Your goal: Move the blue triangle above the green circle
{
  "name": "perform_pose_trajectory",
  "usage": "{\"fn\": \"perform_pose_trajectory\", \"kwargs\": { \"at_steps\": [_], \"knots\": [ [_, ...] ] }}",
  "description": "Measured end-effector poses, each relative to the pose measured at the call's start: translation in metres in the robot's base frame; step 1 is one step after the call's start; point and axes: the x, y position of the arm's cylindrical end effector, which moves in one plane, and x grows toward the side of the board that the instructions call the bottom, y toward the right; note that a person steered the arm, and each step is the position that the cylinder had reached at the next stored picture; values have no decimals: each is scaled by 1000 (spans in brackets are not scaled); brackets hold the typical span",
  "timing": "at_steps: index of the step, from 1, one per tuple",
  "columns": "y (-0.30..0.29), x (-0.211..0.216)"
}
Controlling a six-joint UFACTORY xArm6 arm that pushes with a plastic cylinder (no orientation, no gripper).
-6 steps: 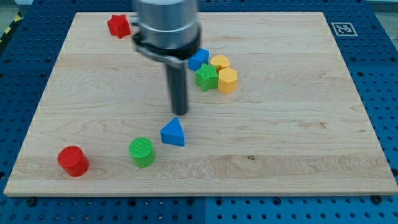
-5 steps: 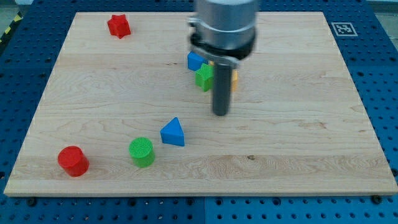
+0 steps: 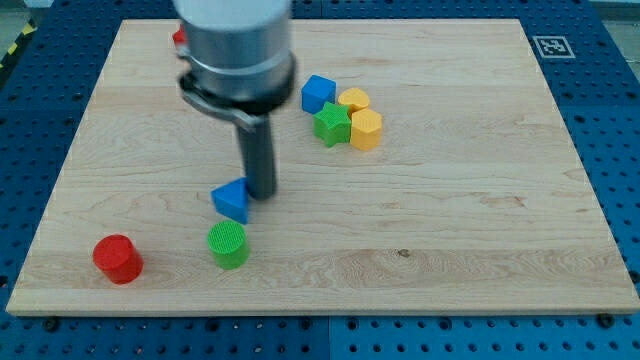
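The blue triangle (image 3: 231, 199) lies on the wooden board (image 3: 470, 200), just above the green circle (image 3: 229, 244) and nearly touching it. My tip (image 3: 262, 192) stands right beside the triangle's right edge, touching or almost touching it. The rod rises from there to the arm's grey body at the view's top.
A red cylinder (image 3: 118, 258) sits at the view's bottom left. A blue cube (image 3: 318, 94), a green star (image 3: 332, 124) and two yellow blocks (image 3: 366, 129) cluster at upper centre. A red star (image 3: 179, 38) is mostly hidden behind the arm at top left.
The blue triangle has moved left and slightly up, now sitting above the green circle. My tip swung out to the right, then came back left to the triangle's right side.
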Motion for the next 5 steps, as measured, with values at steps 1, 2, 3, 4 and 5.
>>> {"fn": "perform_pose_trajectory", "kwargs": {
  "at_steps": [1, 2, 3, 4, 5],
  "knots": [
    [22, -5],
    [95, -3],
    [141, 11],
    [142, 54],
    [73, 73]
  ]
}}
